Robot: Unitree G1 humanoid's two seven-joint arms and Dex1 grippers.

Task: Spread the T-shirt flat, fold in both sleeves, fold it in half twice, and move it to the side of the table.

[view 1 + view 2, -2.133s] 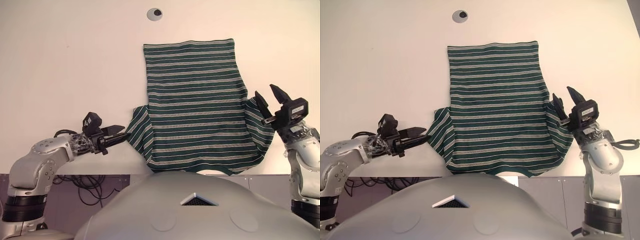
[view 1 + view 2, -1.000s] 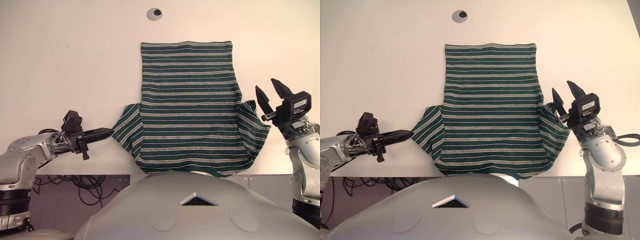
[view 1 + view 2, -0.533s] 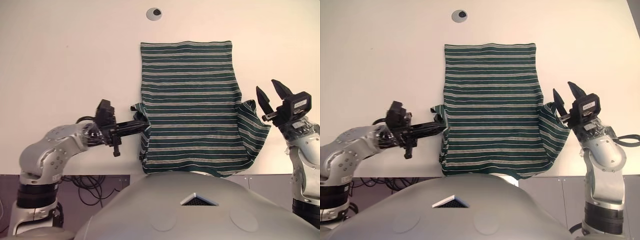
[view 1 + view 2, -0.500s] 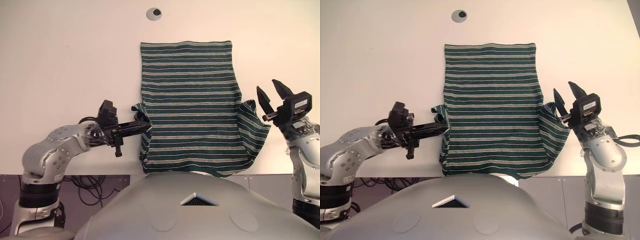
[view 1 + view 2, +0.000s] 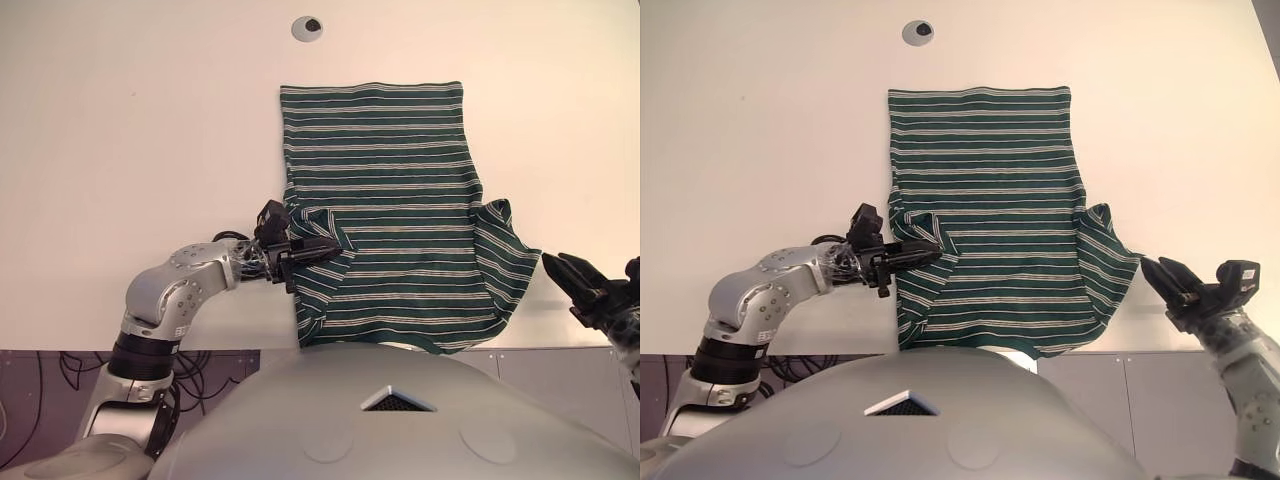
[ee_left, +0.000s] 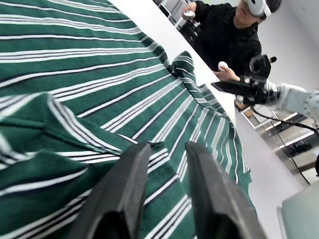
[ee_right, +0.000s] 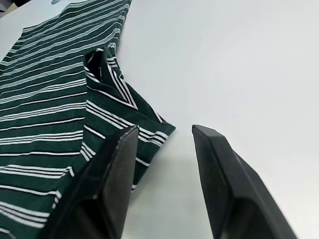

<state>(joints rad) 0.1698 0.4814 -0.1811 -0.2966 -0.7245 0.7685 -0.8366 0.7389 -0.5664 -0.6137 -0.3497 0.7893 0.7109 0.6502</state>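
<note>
The dark green striped T-shirt [image 5: 390,160] lies on the white table [image 5: 140,150], hem at the far side, collar at the near edge. Its left sleeve [image 5: 318,225] is folded in over the body. My left gripper [image 5: 330,247] hovers low over that folded sleeve, fingers [image 6: 129,179] a little apart, open, with striped cloth showing between them. The right sleeve [image 5: 505,250] still sticks out, rumpled. My right gripper [image 5: 558,270] is open near the table's front edge, a short way right of that sleeve [image 7: 124,104] and not touching it.
A small round grommet [image 5: 308,27] sits in the table beyond the shirt's hem. Bare table stretches to the left and right of the shirt. The table's front edge [image 5: 120,348] runs close to the collar, with cables hanging below it.
My left gripper carried the left sleeve rightward and laid it over the shirt body. My right gripper dropped lower toward the front edge, away from the right sleeve.
</note>
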